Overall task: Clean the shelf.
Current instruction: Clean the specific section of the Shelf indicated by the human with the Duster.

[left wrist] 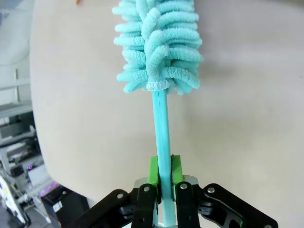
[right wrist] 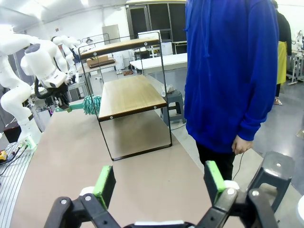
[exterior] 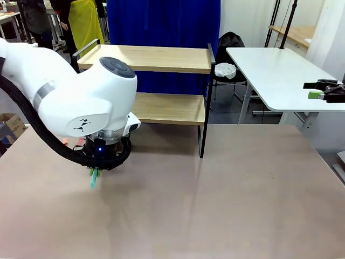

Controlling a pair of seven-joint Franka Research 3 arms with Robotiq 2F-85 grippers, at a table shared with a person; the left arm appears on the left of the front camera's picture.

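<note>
Bright, even indoor light; shadows faint, soft; wrist views bow at the edges; focus sharp.

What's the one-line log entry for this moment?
left gripper shut on duster | duster over table near shelf | right gripper open, empty

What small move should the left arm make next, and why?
Probably carry the duster on away from the shelf, as the boards are already bare. The left gripper is shut on the duster's teal handle, and its fluffy head hangs over the bare table, beside the shelf's end and short of both boards, so it is no longer wiping.
</note>
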